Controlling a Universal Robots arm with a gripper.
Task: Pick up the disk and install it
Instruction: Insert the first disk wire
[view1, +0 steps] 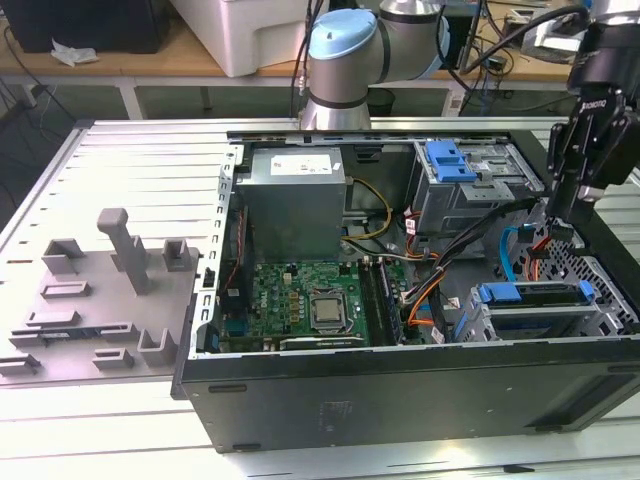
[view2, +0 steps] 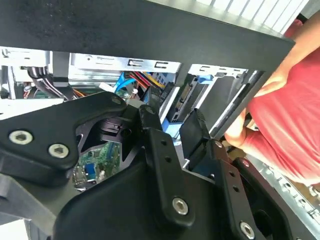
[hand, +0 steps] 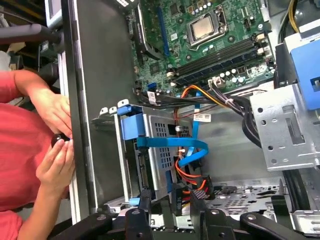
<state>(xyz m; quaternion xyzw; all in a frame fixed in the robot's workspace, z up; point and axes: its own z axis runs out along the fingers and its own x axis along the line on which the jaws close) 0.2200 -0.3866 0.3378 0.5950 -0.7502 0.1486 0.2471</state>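
Note:
The disk (view1: 530, 294) stands on edge in the silver drive cage (view1: 545, 320) at the near corner of the open computer case, on the exterior view's right. Its blue carrier bracket shows along the top. In the first wrist view the disk (hand: 132, 131) lies beside the case wall, with a blue cable (hand: 172, 144) across the cage. My gripper (view1: 560, 228) hangs just above the cage's far end, slightly behind the disk. The gripper (hand: 171, 201) is open with nothing held. A blue piece shows between the fingers of the gripper (view2: 172, 131) in the second wrist view.
A person in a red top has both hands (hand: 57, 135) beyond the case's near wall (hand: 82, 125) beside the cage. Another silver cage with a blue tab (view1: 450, 160), the grey power supply (view1: 295, 200), the motherboard (view1: 305, 300) and cable bundles (view1: 450, 285) sit inside. A grey fixture plate (view1: 100, 300) lies left.

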